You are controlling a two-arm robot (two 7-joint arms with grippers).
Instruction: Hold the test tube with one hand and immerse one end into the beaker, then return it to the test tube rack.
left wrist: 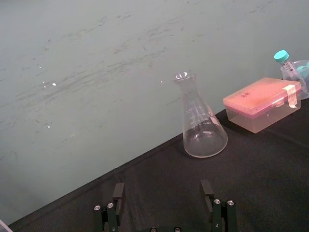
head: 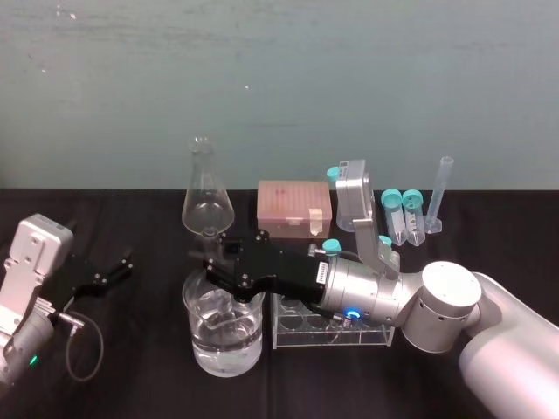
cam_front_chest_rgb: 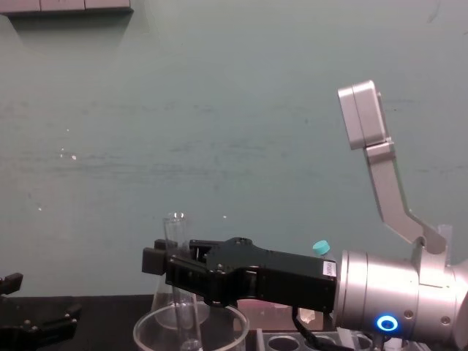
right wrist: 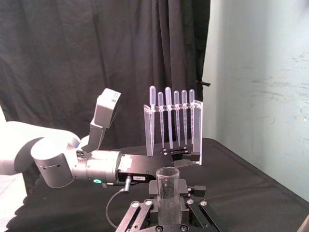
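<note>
R gripper (head: pixel 218 272) clamped on test tube (cam_front_chest_rgb: pixel 180 289), held approx. upright over beaker (head: pixel 196 345). Tube: long, thin, clear glass, open mouth, no cap. Mouth stands above the fingers (cam_front_chest_rgb: pixel 156 260); lower part drops past beaker rim. Tip depth vs. liquid: cannot tell.

Beaker: wide, low, clear, part-filled w/ clear liquid, on black table (head: pixel 140 375). Rack (head: pixel 293 339) just beside it on the R: pale, w/ round holes on top.

- Chest view: side profile, i.e. tube height vs. rim.
- Head view: layout behind, i.e. flask (head: pixel 207 202), pink box (head: pixel 294 208), teal-capped tubes (head: pixel 399 212), cylinder (head: pixel 438 194).
- R wrist view: tube mouth close-up; pipette stand (right wrist: pixel 172 121) beyond.

L gripper (head: pixel 116 266) idle, fingers spread, low over table, well L of beaker; L wrist view faces flask & box
</note>
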